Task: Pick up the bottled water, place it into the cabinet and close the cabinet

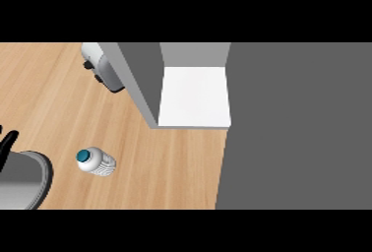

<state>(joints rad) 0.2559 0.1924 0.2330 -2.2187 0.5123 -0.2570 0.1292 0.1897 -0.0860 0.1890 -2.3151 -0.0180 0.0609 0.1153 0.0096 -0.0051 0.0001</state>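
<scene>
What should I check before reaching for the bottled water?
1. Bottled water upright on the wooden counter, teal cap up: ok.
2. Space around the bottle free for a grasp: ok, nothing touches it.
3. Cabinet open, white shelf visible and bare: ok.
4. Left hand ready: it shows at the view's left edge, fingers up, apart from the bottle, holding nothing: ok.
5. Right hand position: cannot tell, it shows nowhere in the view.
6. Cabinet door out of the path from bottle to shelf: cannot tell from this angle.
</scene>
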